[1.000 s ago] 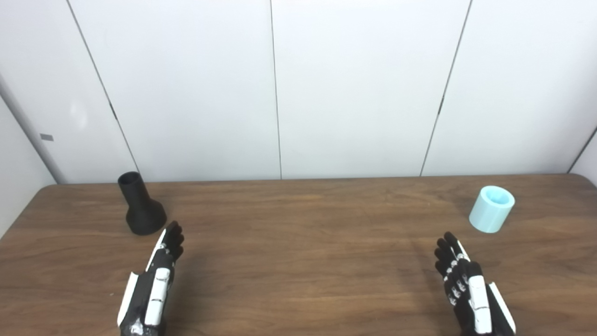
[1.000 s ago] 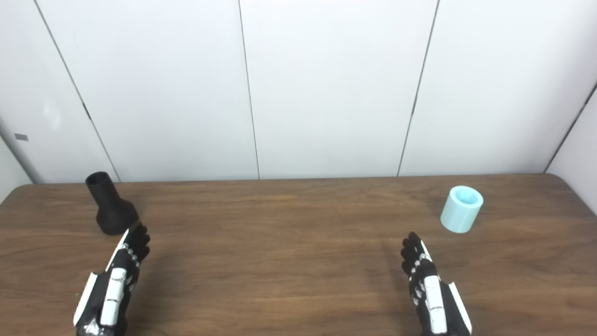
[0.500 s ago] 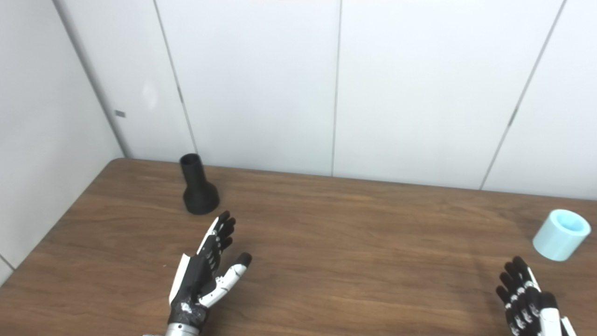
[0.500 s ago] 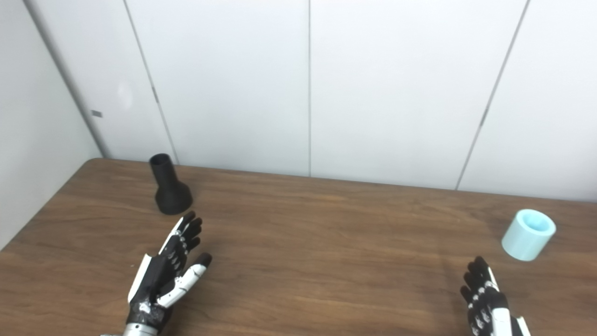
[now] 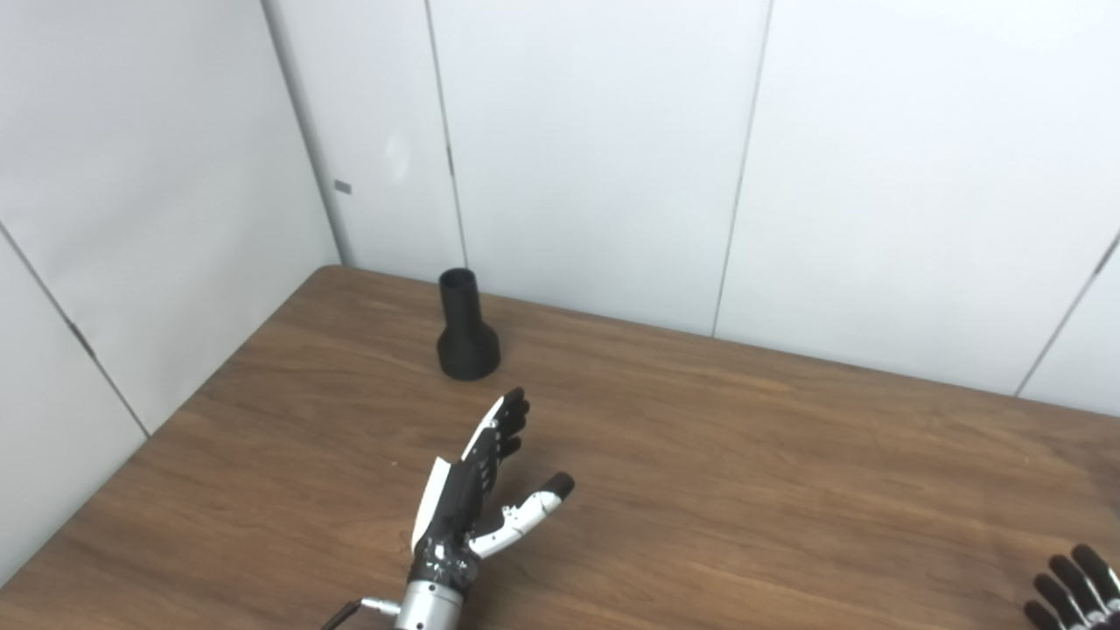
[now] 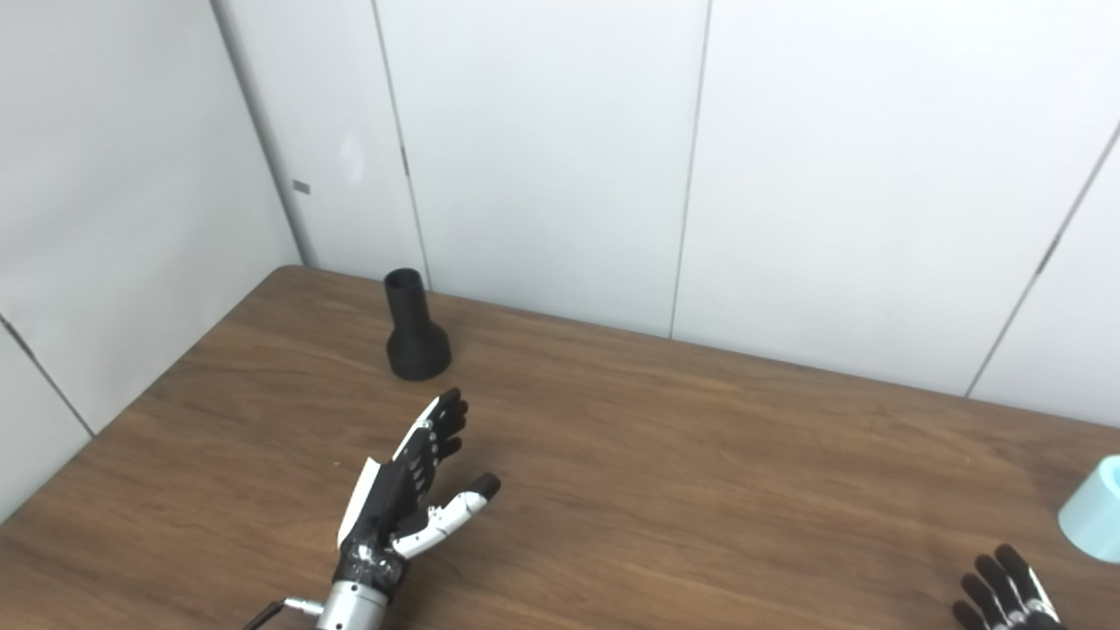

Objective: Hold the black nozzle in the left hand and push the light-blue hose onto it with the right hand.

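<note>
Black nozzle (image 5: 466, 331) stands upright on its flared base near the far left corner of the desk (image 5: 744, 455), narrow open end up. That pose looks deliberate as a starting layout: the wide foot keeps it stable, and the slim neck is free to be gripped from the side.

Left robot hand (image 5: 477, 490) hovers low over the wood with fingers stretched forward and thumb (image 5: 534, 503) spread out to the side, released and holding nothing. The splayed thumb leaves a gap that, by my reading, is meant to take the nozzle. From this hand the nozzle sits at about 12 o'clock, a touch toward 11, near but clearly apart; bare wood shows between fingertips and base.

Light-blue hose (image 6: 1094, 516) piece is only partly in frame at the right edge of the right eye view, resting on the desk, well apart from the nozzle. Right robot hand (image 6: 1002, 595) shows only dark fingertips at the bottom right corner; they appear spread and empty, and the hose lies at roughly 1 o'clock from them, close but not touching.

I judge the task to be at its very start: the left reach toward the nozzle, with neither part grasped yet.
</note>
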### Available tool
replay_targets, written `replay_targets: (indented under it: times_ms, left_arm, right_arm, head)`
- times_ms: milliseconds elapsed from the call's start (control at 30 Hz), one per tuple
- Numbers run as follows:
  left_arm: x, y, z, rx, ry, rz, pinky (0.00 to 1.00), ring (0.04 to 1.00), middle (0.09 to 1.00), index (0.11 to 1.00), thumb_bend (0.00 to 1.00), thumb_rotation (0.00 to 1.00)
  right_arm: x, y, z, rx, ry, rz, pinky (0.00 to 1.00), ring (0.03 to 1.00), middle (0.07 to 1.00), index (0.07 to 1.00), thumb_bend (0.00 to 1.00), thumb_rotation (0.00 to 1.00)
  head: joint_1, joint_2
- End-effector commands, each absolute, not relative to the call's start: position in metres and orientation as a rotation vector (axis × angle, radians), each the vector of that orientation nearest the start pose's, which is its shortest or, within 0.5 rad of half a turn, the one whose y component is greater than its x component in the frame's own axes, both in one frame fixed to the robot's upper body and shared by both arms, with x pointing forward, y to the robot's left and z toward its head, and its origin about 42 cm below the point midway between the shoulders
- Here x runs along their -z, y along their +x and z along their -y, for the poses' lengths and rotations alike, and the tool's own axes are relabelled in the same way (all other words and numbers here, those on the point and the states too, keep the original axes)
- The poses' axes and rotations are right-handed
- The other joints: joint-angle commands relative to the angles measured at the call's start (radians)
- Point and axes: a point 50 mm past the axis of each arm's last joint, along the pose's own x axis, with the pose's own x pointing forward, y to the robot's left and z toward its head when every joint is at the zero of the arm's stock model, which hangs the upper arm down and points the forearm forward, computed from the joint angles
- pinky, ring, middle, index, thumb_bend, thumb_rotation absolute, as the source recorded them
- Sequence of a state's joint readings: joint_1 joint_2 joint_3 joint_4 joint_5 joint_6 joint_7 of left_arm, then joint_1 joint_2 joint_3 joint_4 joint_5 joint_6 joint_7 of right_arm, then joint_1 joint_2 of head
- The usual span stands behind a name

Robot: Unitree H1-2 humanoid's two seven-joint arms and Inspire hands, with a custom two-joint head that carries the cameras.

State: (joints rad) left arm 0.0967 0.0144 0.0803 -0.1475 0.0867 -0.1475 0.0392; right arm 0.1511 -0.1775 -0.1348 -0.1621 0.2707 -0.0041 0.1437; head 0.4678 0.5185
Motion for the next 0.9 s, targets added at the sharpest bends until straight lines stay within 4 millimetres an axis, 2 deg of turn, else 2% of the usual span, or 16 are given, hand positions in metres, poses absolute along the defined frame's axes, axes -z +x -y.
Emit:
replay_targets:
  times_ms: [0,133,200,333,433,567,700,867]
  left_arm:
    - [-0.114,0.24,-0.239,-0.17,0.101,0.139,0.92,0.922,0.939,0.951,0.81,0.29]
    - [-0.134,0.25,-0.252,-0.233,0.122,0.18,0.88,0.894,0.922,0.945,0.86,0.29]
    - [-0.145,0.255,-0.259,-0.261,0.13,0.197,0.85,0.885,0.916,0.939,0.88,0.24]
    - [-0.166,0.266,-0.274,-0.292,0.183,0.218,0.88,0.902,0.921,0.94,0.87,0.18]
    - [-0.183,0.275,-0.288,-0.322,0.249,0.232,0.88,0.914,0.925,0.942,0.9,0.21]
    - [-0.203,0.287,-0.303,-0.34,0.321,0.238,0.89,0.922,0.931,0.952,0.92,0.21]
    - [-0.217,0.298,-0.316,-0.36,0.389,0.239,0.9,0.92,0.93,0.944,0.93,0.2]
    - [-0.231,0.311,-0.332,-0.386,0.478,0.245,0.9,0.911,0.923,0.928,0.93,0.23]
  right_arm:
    - [-0.127,0.236,0.308,-0.012,0.045,0.119,0.87,0.914,0.922,0.912,0.66,0.91]
    - [-0.127,0.237,0.31,-0.011,0.042,0.116,0.85,0.9,0.912,0.905,0.69,0.89]
    - [-0.127,0.237,0.31,-0.008,0.039,0.11,0.86,0.91,0.915,0.902,0.7,0.9]
    - [-0.127,0.237,0.309,-0.016,0.038,0.107,0.87,0.914,0.918,0.904,0.7,0.9]
    - [-0.126,0.237,0.307,-0.017,0.049,0.103,0.87,0.912,0.914,0.901,0.74,0.89]
    - [-0.125,0.237,0.305,-0.018,0.046,0.105,0.87,0.918,0.921,0.912,0.74,0.9]
    - [-0.123,0.238,0.304,-0.025,0.052,0.106,0.88,0.927,0.929,0.923,0.72,0.91]
    - [-0.121,0.244,0.303,-0.047,0.07,0.112,0.91,0.95,0.953,0.935,0.79,0.91]
  head:
    - [0.0,0.004]
    - [-0.005,0.012]
    - [-0.006,0.013]
    - [-0.023,0.015]
    - [-0.036,0.014]
    - [-0.045,0.016]
    - [-0.051,0.015]
    - [-0.064,0.015]
